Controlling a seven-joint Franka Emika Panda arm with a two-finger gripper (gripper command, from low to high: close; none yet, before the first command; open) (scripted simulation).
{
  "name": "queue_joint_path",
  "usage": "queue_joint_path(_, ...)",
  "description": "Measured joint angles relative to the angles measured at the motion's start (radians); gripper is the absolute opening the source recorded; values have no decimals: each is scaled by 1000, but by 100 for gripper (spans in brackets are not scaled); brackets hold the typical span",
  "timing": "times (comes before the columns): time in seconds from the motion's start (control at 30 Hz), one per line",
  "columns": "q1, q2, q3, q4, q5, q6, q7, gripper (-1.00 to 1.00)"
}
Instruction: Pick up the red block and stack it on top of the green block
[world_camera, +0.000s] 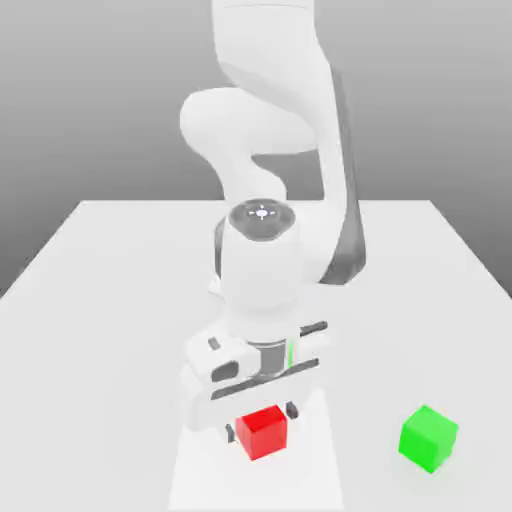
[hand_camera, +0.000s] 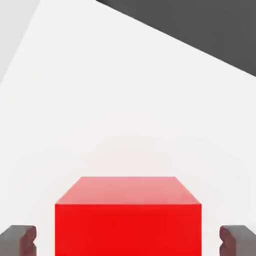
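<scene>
Exterior view: the gripper (world_camera: 261, 424) hangs with its fingers spread, one on either side of the red block (world_camera: 263, 433); the green block (world_camera: 428, 438) sits apart on the table (world_camera: 100, 330), toward the exterior view's right. Hand view: gaps separate both fingertips (hand_camera: 28, 241) from the red block.

In the hand view, the red block (hand_camera: 128, 230) and both gripper fingertips (hand_camera: 24, 241) are cut off by the lower edge; the arm's top (world_camera: 264, 40) is cropped in the exterior view.
</scene>
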Motion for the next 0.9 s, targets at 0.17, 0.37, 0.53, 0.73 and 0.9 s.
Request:
queue_joint_path(0.17, -5, -25, 5, -4, 1, -21, -1, -100)
queue_joint_path(0.37, 34, -202, 16, -13, -35, -189, 48, -100)
queue_joint_path(0.53, 229, -198, 109, 96, -53, -295, 205, -100)
queue_joint_path(0.73, 327, -76, 137, 170, -93, -247, 324, -100)
queue_joint_path(0.9, 336, -17, 127, 174, -111, -193, 338, 100)
